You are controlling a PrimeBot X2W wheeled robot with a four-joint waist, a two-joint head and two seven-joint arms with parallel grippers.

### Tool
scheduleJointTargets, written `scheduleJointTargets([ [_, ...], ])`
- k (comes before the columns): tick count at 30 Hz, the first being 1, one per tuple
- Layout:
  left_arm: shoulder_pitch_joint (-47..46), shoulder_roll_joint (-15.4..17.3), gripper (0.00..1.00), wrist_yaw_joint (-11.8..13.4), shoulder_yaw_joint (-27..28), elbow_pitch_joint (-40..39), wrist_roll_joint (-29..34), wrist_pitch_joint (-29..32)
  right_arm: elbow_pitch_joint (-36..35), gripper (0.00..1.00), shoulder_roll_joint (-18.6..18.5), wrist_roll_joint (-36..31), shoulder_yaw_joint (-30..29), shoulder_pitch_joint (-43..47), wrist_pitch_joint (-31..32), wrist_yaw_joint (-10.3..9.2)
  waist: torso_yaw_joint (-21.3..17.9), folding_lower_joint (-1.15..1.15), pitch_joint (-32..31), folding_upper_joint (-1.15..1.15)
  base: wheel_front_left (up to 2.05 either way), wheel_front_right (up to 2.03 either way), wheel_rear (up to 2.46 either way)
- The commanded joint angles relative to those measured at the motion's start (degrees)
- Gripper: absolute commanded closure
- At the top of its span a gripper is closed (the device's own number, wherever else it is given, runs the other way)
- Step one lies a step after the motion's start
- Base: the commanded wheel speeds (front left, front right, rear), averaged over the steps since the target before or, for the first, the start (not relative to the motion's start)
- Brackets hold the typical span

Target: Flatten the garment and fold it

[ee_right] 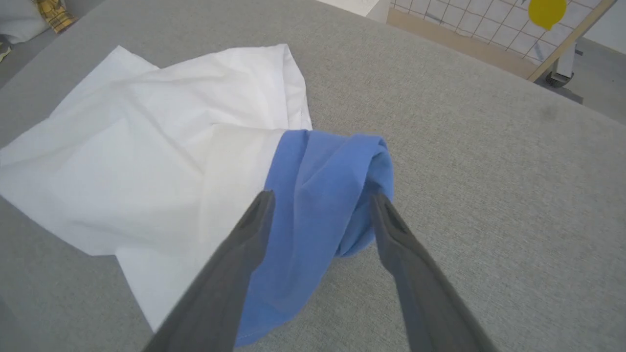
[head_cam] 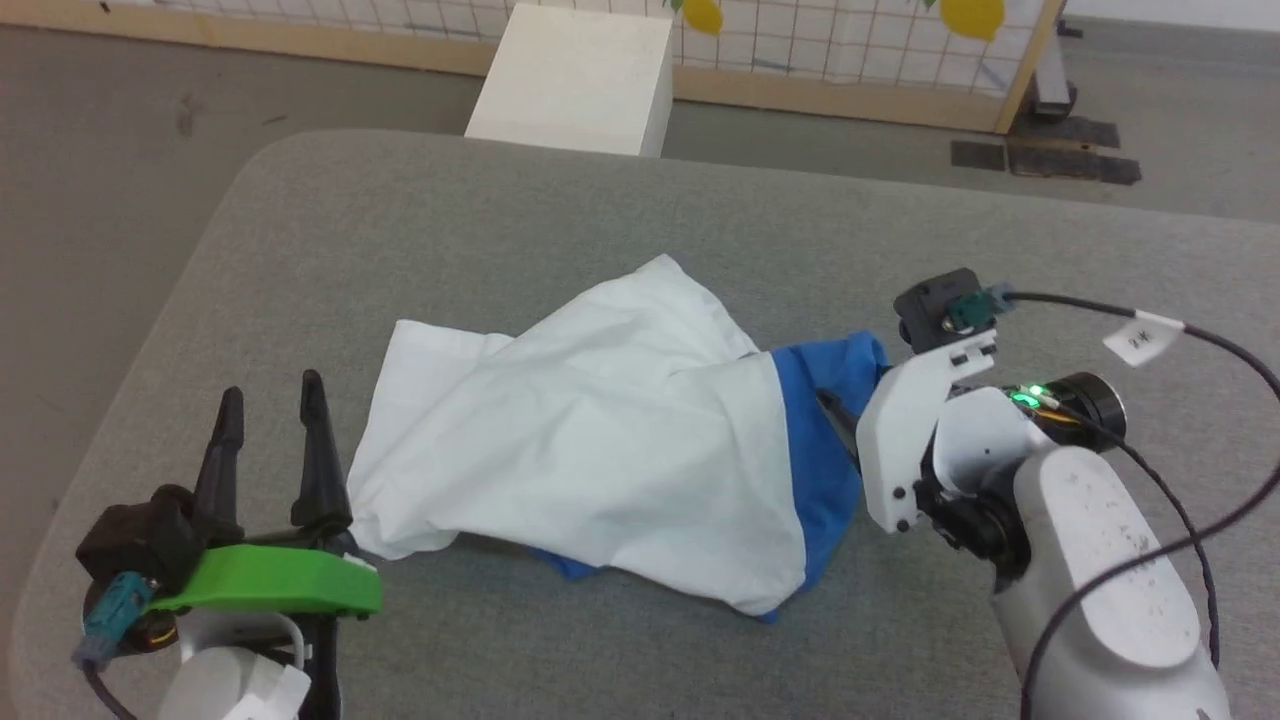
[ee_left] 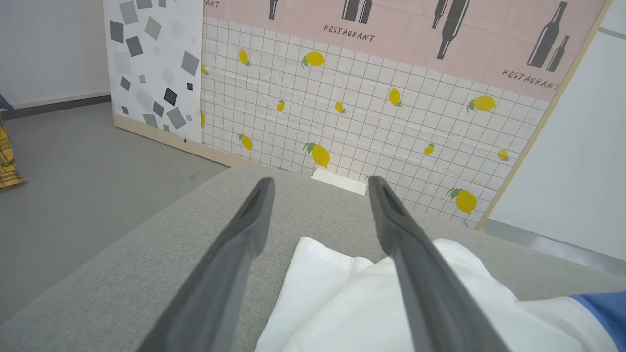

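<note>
The garment point(head_cam: 600, 430) lies crumpled on the grey table point(head_cam: 400, 220), its white body in the middle and a bunched blue part point(head_cam: 825, 450) at its right end. My left gripper point(head_cam: 272, 385) stands open at the lower left, just beside the white cloth's left edge, with nothing between its fingers. In the left wrist view the open left gripper point(ee_left: 320, 182) points past the white cloth point(ee_left: 342, 303), and its right finger crosses over that cloth. My right gripper point(ee_right: 323, 195) is open above the blue fold point(ee_right: 323, 186). One dark finger point(head_cam: 835, 410) pokes at the blue cloth in the head view.
A rigid white box point(head_cam: 580, 80) stands beyond the table's far edge. Behind it runs a tiled partition with lemon prints point(ee_left: 371, 122). A black cable point(head_cam: 1200, 340) loops off my right wrist. Grey floor point(head_cam: 90, 200) lies left of the table's rounded corner.
</note>
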Motion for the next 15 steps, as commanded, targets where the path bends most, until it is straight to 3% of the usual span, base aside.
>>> scheduleJointTargets([
  [1, -0.07, -0.79, 0.0, -0.75, 0.59, 0.07, 0.92, -0.32, 1.29, 0.0, -0.05, -1.13, 0.05, -1.39, 0.97, -0.09, 1.45, 0.0, 1.92, 0.37, 0.0, 0.0, 0.0],
  [10, -1.78, -5.57, 0.0, -4.66, 3.68, 1.16, 3.67, -0.33, 7.68, 0.0, -0.05, -1.09, 2.87, -5.75, 1.03, -0.09, 2.56, 0.0, 5.6, 0.37, 0.0, 0.0, 0.0],
  [11, -1.96, -5.85, 0.0, -4.99, 3.84, 1.37, 3.95, -0.33, 7.95, 0.75, -0.05, -0.7, 3.22, -6.0, 0.6, -0.09, 2.52, 0.0, 5.75, 0.37, 0.0, 0.0, 0.0],
  [12, -2.21, -6.21, 0.0, -5.37, 4.2, 1.5, 4.23, -0.33, 8.04, 1.0, -0.05, -0.11, 3.68, -6.3, -0.21, -0.09, 2.39, 0.0, 5.86, 0.37, 0.0, 0.0, 0.0],
  [15, -2.59, -6.89, 0.0, -6.14, 4.96, 2.19, 4.83, -0.33, 7.45, 1.0, -0.05, 1.17, 3.76, -7.41, -2.57, -0.09, 1.65, 0.0, 5.87, 0.37, 0.0, 0.0, 0.0],
])
